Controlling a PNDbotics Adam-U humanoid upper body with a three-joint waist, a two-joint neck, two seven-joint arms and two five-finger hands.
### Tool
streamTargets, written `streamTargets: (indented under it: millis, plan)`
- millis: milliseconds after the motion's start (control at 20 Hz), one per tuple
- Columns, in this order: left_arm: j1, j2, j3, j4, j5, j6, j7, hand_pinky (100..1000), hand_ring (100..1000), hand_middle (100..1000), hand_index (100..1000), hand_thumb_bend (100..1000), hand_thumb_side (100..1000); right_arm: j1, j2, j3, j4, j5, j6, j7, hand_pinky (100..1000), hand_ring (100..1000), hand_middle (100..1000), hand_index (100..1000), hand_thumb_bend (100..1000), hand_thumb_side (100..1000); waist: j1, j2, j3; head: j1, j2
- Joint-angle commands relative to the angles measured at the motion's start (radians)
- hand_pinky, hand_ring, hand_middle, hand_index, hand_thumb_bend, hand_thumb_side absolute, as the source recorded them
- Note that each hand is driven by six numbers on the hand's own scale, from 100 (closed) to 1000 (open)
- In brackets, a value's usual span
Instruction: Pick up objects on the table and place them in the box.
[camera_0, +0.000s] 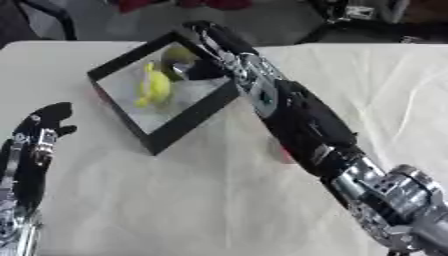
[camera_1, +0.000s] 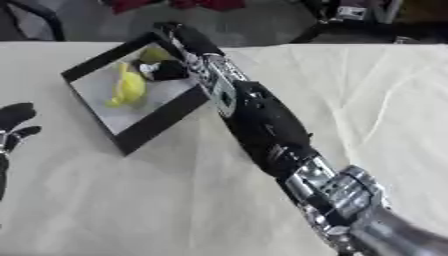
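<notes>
Worktop covered in pale cloth, filling most of the frame, far edge near the top.

Right arm running diagonally from lower right of the frame up to the upper left, black shell with silver joints near the lower end.

Box in the upper left of the frame, black walls, pale floor, sitting askew like a diamond on the worktop.

Right hand reaching over the far right rim of the box, fingers above its inside. Dark fingers against dark wall, so cannot tell whether curled or straight, or whether anything is held.

Left hand at the left edge of the frame, lower down, raised above the worktop with fingers up and relaxed, holding nothing. Well apart from the box.

Yellow toy lying inside the box, left of centre on the floor, long axis roughly up-down in the frame.

Round yellow-green thing inside the box at the far corner, just beside the right hand's fingers; contact not resolvable.

Dark rounded thing inside the box right next to the yellow toy's upper end, under the right hand; may be part of the hand, cannot tell.

Small red patch on the worktop in the middle of the frame, mostly hidden behind the right arm; shape unreadable.
</notes>
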Motion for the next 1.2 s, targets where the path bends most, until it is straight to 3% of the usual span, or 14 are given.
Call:
streamTargets:
  millis: [50, 150, 200, 750, 950, 1200]
  plan:
    - [-0.01, 0.012, 0.007, -0.019, 0.001, 0.0, 0.007, 784, 851, 773, 799, 152, 763, -0.01, -0.043, 0.002, -0.054, -0.026, -0.001, 0.03, 814, 805, 875, 961, 422, 654, 0.007, -0.001, -0.008, 0.013, -0.002]
    - [-0.006, 0.015, 0.011, -0.019, -0.001, 0.0, 0.012, 783, 850, 773, 799, 153, 763, 0.003, -0.07, 0.003, -0.081, -0.046, 0.003, 0.057, 814, 805, 872, 959, 368, 630, 0.006, -0.004, -0.017, 0.024, -0.002]
    - [-0.005, 0.016, 0.013, -0.019, -0.001, 0.0, 0.014, 783, 850, 773, 799, 153, 763, 0.01, -0.083, 0.004, -0.096, -0.058, 0.005, 0.072, 814, 804, 866, 957, 388, 629, 0.005, -0.006, -0.021, 0.029, -0.002]
    - [0.012, 0.033, 0.03, -0.018, -0.009, 0.002, 0.03, 783, 850, 772, 799, 155, 763, 0.19, -0.274, 0.036, -0.396, -0.27, 0.057, 0.255, 811, 784, 809, 920, 282, 599, -0.003, -0.019, -0.061, 0.072, -0.002]
    - [0.015, 0.034, 0.032, -0.018, -0.009, 0.003, 0.033, 783, 849, 772, 799, 154, 763, 0.246, -0.296, 0.029, -0.411, -0.287, 0.083, 0.274, 809, 781, 802, 909, 276, 604, -0.004, -0.022, -0.067, 0.079, -0.002]
    - [0.016, 0.035, 0.032, -0.018, -0.009, 0.003, 0.034, 783, 849, 771, 799, 154, 763, 0.281, -0.299, 0.012, -0.356, -0.276, 0.096, 0.264, 807, 776, 795, 902, 267, 604, -0.004, -0.024, -0.069, 0.083, -0.002]
